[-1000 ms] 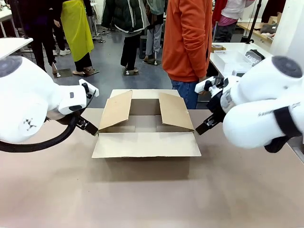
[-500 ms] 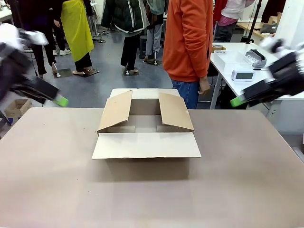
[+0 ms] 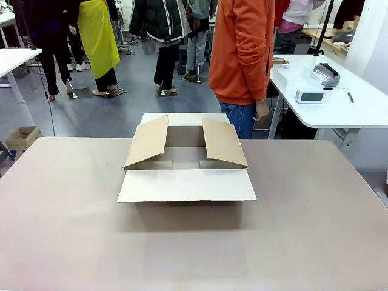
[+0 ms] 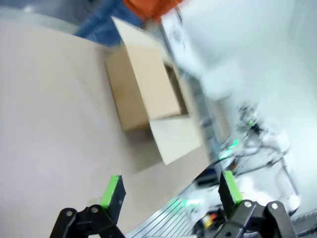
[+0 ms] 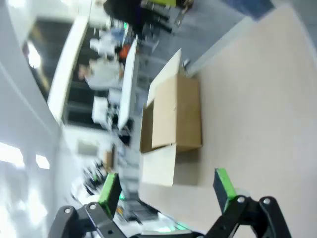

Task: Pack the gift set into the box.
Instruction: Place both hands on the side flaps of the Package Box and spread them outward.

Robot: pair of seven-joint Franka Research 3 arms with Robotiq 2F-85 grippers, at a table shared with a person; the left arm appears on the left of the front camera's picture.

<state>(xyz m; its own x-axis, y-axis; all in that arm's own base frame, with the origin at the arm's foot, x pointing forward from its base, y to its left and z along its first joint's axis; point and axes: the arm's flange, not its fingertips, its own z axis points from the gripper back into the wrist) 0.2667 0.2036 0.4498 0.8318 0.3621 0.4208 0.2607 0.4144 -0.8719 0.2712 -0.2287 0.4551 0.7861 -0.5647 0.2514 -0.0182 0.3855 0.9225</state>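
1. The box [image 3: 185,182] sits mid-table [image 3: 303,230], nearer the far edge, top open.
2. Flaps: the near flap is folded out flat toward the robot's side. The left and right flaps lean inward over the opening and cover part of it. The far flap is folded back.
3. Between the side flaps, only plain brown cardboard shows inside.
4. A person [image 3: 242,48] in an orange top stands at the far side, just behind the box and a bit to the robot's right. One hand [image 3: 262,110] hangs down by the hip, apart from the box.
5. A white side table [image 3: 339,112] stands far right, carrying a small grey display device [image 3: 311,96] and a pen [image 3: 350,97].
6. A small brown carton [image 3: 23,137] is on the floor far left, off the table.
7. More people stand on the floor farther back.
8. Left gripper [image 4: 171,191]: jaws spread wide with nothing between them. It is above the tabletop, well apart from the box, which shows farther off in its blurred wrist view.
9. Right gripper [image 5: 166,187]: jaws wide apart and holding nothing. It is also well clear of the box, which shows side-on in its blurred wrist view.
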